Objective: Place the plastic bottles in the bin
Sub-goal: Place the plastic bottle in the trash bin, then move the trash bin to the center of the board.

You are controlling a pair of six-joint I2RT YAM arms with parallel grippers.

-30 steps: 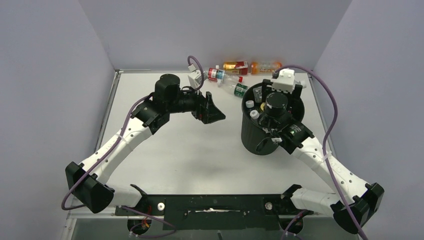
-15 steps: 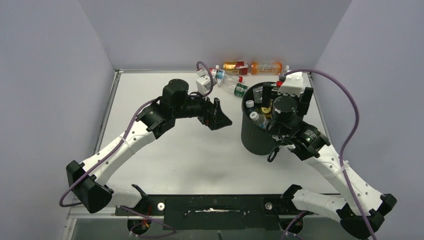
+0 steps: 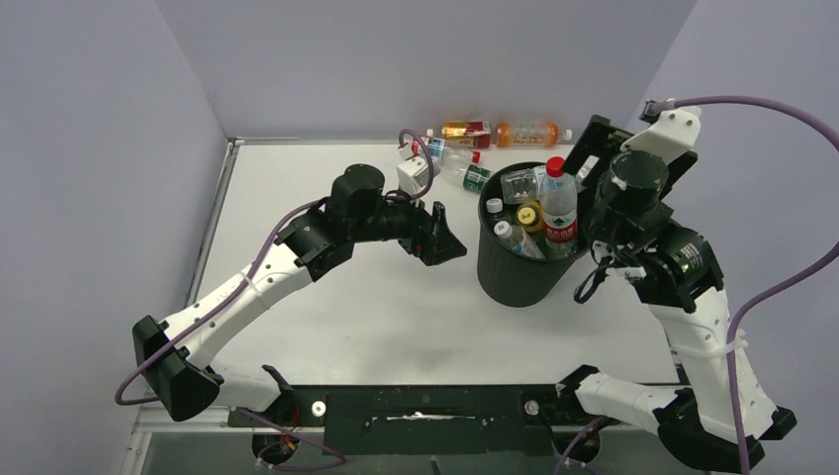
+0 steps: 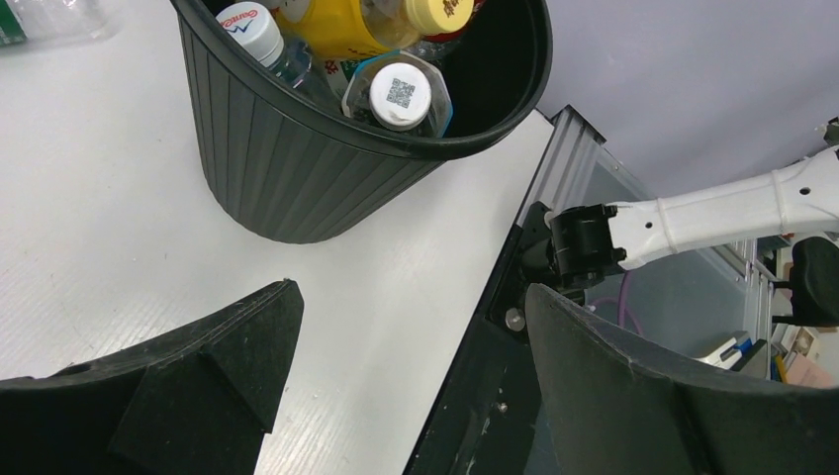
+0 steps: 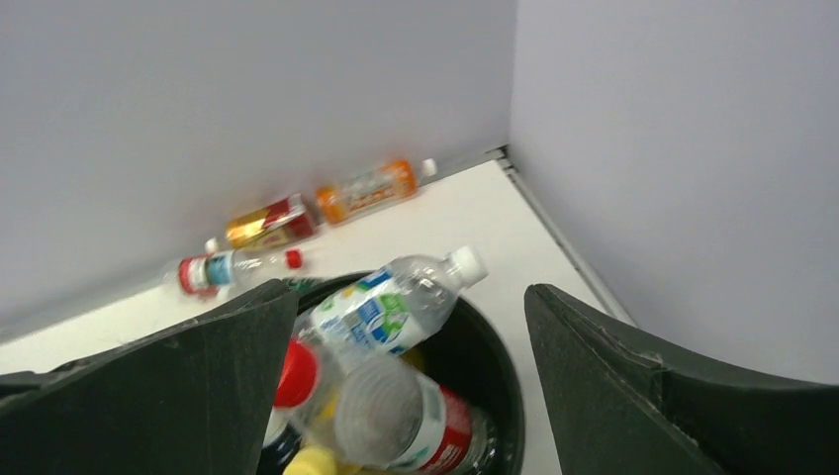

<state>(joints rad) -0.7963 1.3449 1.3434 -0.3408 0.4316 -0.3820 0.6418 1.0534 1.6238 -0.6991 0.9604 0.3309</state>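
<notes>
The black bin (image 3: 514, 262) stands right of centre and holds several plastic bottles. A clear bottle with a red cap and red label (image 3: 559, 203) stands upright in it, free of any gripper. My right gripper (image 3: 594, 158) is open and empty, raised above the bin's back right rim. In its wrist view (image 5: 411, 292) it looks down on the bin (image 5: 495, 396), a blue-green labelled bottle (image 5: 391, 307) and a red-labelled one (image 5: 416, 421). My left gripper (image 3: 440, 237) is open and empty just left of the bin (image 4: 297, 168).
Loose bottles lie by the back wall: an orange one (image 3: 527, 132), a yellow-red one (image 3: 465, 130), a clear red-labelled one (image 3: 435, 146) and a green-labelled one (image 3: 473, 176) against the bin. The right wall stands close to the right arm.
My right gripper has risen out of the bin toward the back right, leaving the red-capped bottle standing in it. My left gripper has moved right, toward the bin.
</notes>
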